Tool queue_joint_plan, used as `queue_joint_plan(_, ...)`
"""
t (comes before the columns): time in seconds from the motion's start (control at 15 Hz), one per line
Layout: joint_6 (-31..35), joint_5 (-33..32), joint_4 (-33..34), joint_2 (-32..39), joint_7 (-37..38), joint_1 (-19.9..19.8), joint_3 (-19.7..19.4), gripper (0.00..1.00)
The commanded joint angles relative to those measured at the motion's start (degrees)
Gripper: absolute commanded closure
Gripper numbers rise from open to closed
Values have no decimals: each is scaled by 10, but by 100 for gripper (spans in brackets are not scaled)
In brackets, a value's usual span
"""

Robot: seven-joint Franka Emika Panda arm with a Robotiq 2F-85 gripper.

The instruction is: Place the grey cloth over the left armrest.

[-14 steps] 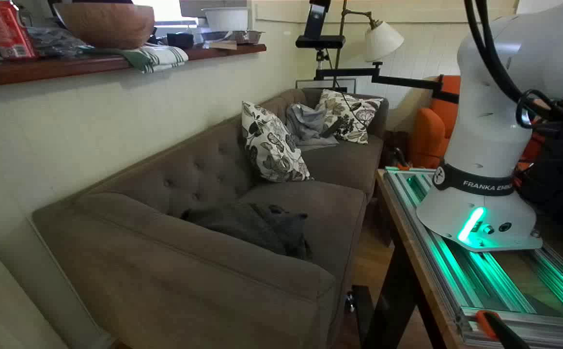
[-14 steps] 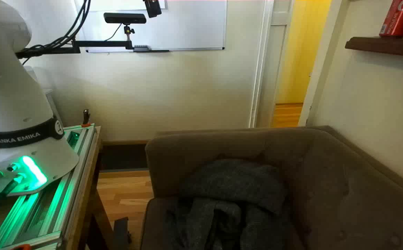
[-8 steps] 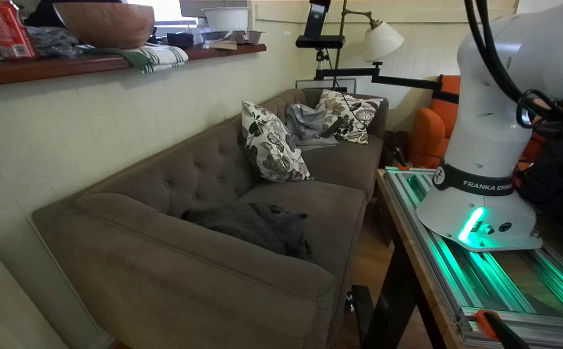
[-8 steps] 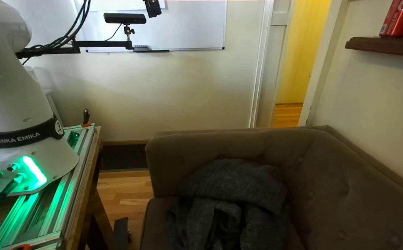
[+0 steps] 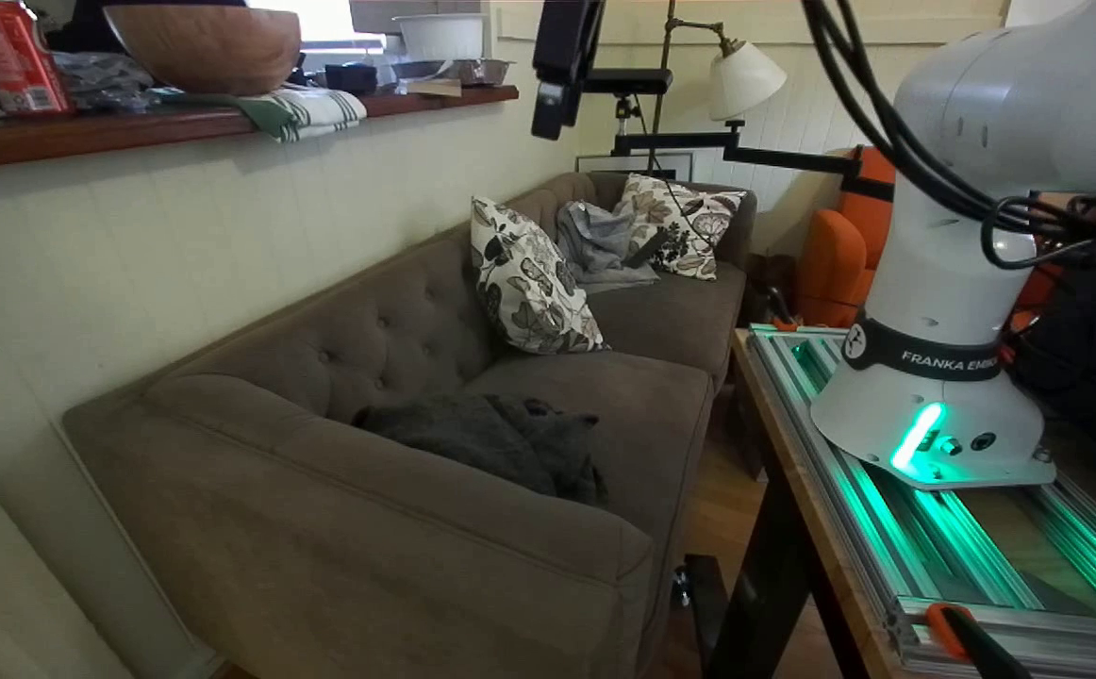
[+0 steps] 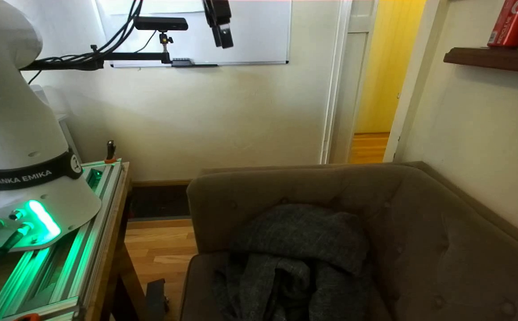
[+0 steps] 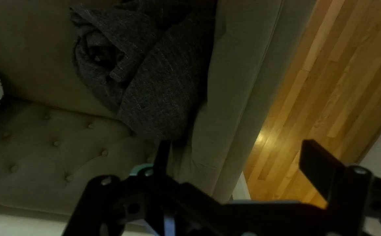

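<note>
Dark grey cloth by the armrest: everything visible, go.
The dark grey cloth looks like flecked woven fabric. It lies crumpled on the sofa seat, a broad smooth fold on one side, a dark hollow among bunched folds on the other. It sits just inside the armrest, not draped over it; contact there is unclear. The open gripper hangs above, clear of it.

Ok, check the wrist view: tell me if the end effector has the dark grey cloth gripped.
No, the end effector stands open, its fingers wide apart, and the dark grey cloth lies bunched on the sofa seat.
</note>
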Motion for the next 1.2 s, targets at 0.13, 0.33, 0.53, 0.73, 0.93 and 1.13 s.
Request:
queue_joint_plan(0.13, 149, -77, 46, 222, 61, -62, 10, 0)
queue_joint_plan(0.33, 195, -117, 82, 320, 90, -79, 0, 0)
queue_joint_plan(0.53, 223, -94, 127, 410, 81, -62, -27, 0)
queue_joint_plan(0.73, 255, -72, 170, 487, 78, -48, -47, 0)
queue_joint_plan(0.93, 296, -38, 202, 552, 56, -43, -60, 0)
queue_joint_plan(1.13, 337, 31, 232, 606, 14, -54, -51, 0)
